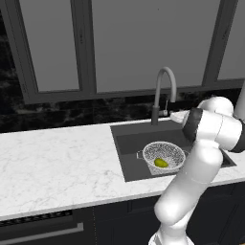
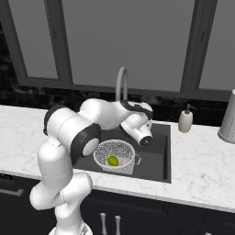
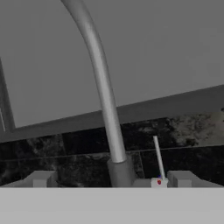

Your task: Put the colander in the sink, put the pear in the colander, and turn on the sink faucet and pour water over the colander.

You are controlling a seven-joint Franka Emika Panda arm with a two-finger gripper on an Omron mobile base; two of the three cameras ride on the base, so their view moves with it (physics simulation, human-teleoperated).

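The silvery perforated colander (image 1: 163, 155) (image 2: 114, 155) sits in the dark grey sink (image 1: 125, 139) (image 2: 158, 158). The yellow-green pear (image 1: 161, 162) (image 2: 113, 160) lies inside it. The grey gooseneck sink faucet (image 1: 162, 91) (image 2: 120, 85) (image 3: 103, 87) stands at the back rim of the basin. My gripper (image 3: 111, 179) is open, close to the faucet and facing the window wall. The faucet's dark base shows between its two fingertips (image 3: 41, 178), and the thin lever (image 3: 157, 157) rises just right of that base. I see no water running.
A beige soap dispenser (image 2: 186, 120) stands on the counter right of the sink, with a grey canister (image 2: 228, 119) further right. White marble counter (image 1: 57, 162) stretches to the left. Dark windows and a black backsplash are behind the faucet.
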